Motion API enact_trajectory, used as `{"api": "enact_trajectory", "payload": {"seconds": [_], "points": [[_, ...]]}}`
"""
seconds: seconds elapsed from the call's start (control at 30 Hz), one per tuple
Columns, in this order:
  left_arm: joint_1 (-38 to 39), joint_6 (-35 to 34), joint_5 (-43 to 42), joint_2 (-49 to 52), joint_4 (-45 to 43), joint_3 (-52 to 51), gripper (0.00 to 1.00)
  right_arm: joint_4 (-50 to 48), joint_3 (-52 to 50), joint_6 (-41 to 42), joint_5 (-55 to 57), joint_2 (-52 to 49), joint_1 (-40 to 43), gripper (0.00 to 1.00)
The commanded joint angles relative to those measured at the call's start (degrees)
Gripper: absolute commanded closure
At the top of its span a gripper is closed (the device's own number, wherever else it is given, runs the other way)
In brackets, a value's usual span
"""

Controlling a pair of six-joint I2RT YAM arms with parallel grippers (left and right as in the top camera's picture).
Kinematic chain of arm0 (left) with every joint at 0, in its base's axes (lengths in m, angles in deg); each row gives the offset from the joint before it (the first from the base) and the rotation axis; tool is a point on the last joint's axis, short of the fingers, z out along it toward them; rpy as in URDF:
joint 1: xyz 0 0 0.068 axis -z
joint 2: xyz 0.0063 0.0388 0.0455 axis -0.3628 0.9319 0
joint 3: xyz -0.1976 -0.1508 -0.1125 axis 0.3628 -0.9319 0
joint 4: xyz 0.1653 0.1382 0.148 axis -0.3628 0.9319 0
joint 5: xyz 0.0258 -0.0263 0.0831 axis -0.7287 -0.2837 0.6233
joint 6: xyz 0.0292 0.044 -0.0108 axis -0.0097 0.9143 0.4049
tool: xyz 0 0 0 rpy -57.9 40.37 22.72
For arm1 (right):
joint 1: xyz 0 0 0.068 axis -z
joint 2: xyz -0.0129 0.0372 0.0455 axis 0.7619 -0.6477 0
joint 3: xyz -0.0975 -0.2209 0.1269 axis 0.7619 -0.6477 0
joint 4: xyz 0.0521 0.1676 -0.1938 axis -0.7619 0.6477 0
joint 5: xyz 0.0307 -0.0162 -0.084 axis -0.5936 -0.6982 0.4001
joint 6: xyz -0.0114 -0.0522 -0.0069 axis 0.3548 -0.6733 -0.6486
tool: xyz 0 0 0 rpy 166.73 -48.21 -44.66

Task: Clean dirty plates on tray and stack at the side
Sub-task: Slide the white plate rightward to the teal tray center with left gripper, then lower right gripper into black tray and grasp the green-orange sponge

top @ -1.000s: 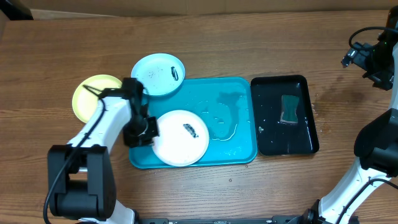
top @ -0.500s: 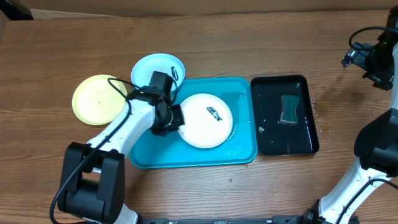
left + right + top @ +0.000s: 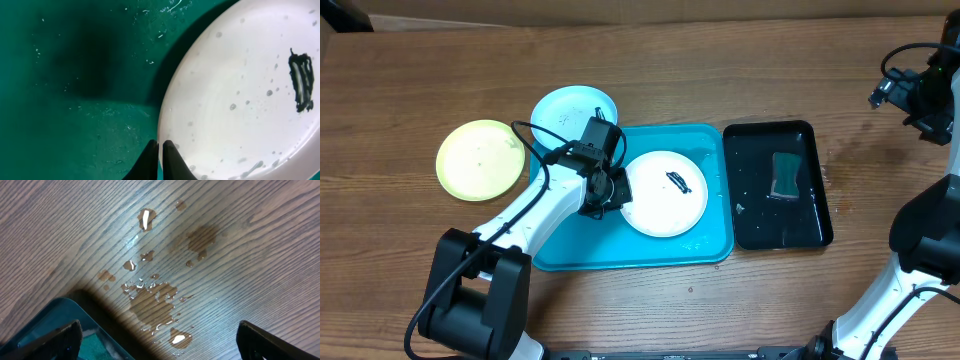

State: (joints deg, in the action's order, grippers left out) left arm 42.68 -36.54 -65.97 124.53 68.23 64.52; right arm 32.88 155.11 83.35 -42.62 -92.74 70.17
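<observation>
On the wet turquoise tray [image 3: 570,250] lies the smeared white plate [image 3: 665,193], its rim pinched in my left pincer [image 3: 160,149]. My right pincer [image 3: 160,342] hangs spread over water drops [image 3: 152,300] on the wooden counter [image 3: 720,70], beside the black tray [image 3: 750,235].

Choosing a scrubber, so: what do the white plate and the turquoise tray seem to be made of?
White plate: probably plastic, smooth and slightly glossy; droplets bead on its face, and the rim is thin. Turquoise tray: probably moulded plastic, glossy; it has rounded corners, a raised rim and a wet sheen.
</observation>
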Motion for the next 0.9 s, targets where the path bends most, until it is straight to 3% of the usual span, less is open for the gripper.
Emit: {"api": "enact_trajectory", "payload": {"seconds": [0.0,0.43,0.53,0.63,0.73,0.8,0.87], "points": [[0.42,-0.31,3.23,0.37,-0.24,-0.26,0.92,-0.15,0.07,0.26,0.15,1.03,0.07,0.00],[0.55,0.15,2.56,0.72,-1.05,-0.31,0.76,-0.17,0.07,0.31,0.15,1.03,0.07,0.00],[0.96,1.05,2.62,0.72,-0.59,-0.33,0.73,-5.18,0.07,0.31,-0.79,1.03,0.07,0.00],[1.60,1.79,2.69,0.72,0.17,-0.37,0.73,-6.84,0.07,0.31,-9.22,1.03,0.07,0.00],[2.12,1.84,2.71,0.72,-0.13,-0.61,0.75,-2.14,0.09,-0.13,-17.59,1.03,0.07,0.00],[2.32,1.77,2.69,0.72,-0.68,-0.81,0.78,-1.49,0.11,-4.33,-23.10,1.05,0.07,0.00],[2.29,1.38,2.71,0.74,-0.76,-1.03,0.78,0.28,0.11,-8.41,-29.94,1.03,0.04,0.13]]}}
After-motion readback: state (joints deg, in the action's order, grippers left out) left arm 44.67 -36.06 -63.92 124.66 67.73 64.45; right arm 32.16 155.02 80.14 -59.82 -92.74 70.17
